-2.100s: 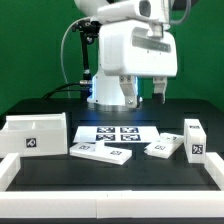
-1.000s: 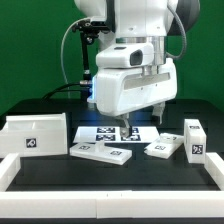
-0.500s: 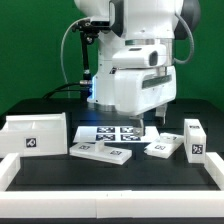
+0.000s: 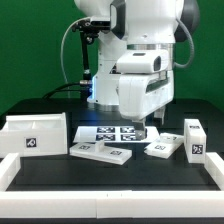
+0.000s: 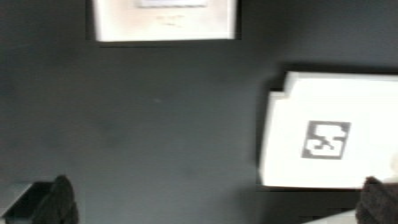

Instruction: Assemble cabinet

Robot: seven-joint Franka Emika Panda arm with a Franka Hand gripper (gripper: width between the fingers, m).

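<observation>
Hovering w/ jaws wide open & empty, gripper (image 4: 150, 123) hangs by small tagged block (image 4: 160, 148), which lies flat, nearer & toward the exterior view's right of the fingers, long axis slanting from near left to far right. Upright block (image 4: 195, 138) stands close on its right. Flat panels (image 4: 100, 152) & box shell (image 4: 35, 135) lie left, marker board (image 4: 118, 131) just behind. Approach looks unobstructed.

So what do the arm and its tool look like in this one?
The arm is glossy white with dark joint seams; a black cable loops beside its lower part. The tool has a white body and black fingers. No markings show.
</observation>
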